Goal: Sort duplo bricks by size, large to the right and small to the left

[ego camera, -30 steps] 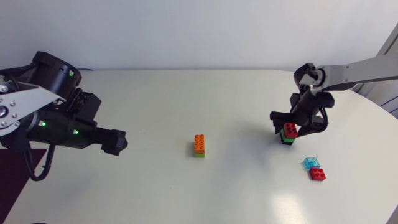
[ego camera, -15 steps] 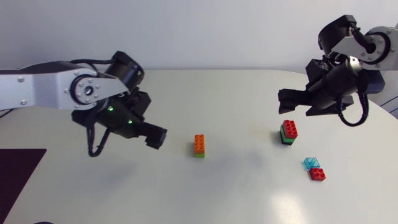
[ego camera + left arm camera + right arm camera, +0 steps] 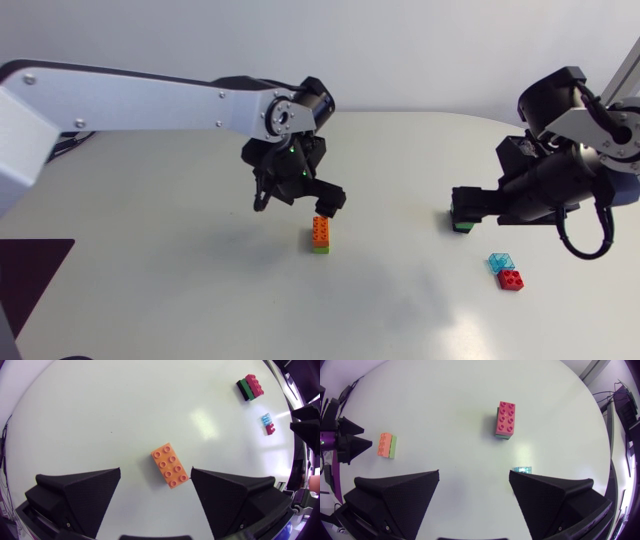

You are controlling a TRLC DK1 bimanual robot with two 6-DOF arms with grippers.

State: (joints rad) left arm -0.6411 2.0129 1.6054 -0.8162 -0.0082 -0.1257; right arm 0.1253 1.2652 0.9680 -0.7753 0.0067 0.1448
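Above the orange brick: left gripper (image 3: pixel 156 469) hangs with fingers wide apart, nothing held.
Brick position: orange brick (image 3: pixel 170 465) sits mid-table, below and between those fingers, stacked on a green brick (image 3: pixel 320 248).
Angle risk: the brick lies skewed to the fingers, so closing now could twist it or pinch only a corner.
Stack risk: a lift may drag the green one along, or tip it.
Right side: right gripper (image 3: pixel 474 472) is spread open and empty, close to the red brick (image 3: pixel 505 419).
Scatter risk: small blue brick (image 3: pixel 499 262) and small red brick (image 3: pixel 511 280) lie nearby; a low swing could knock them.
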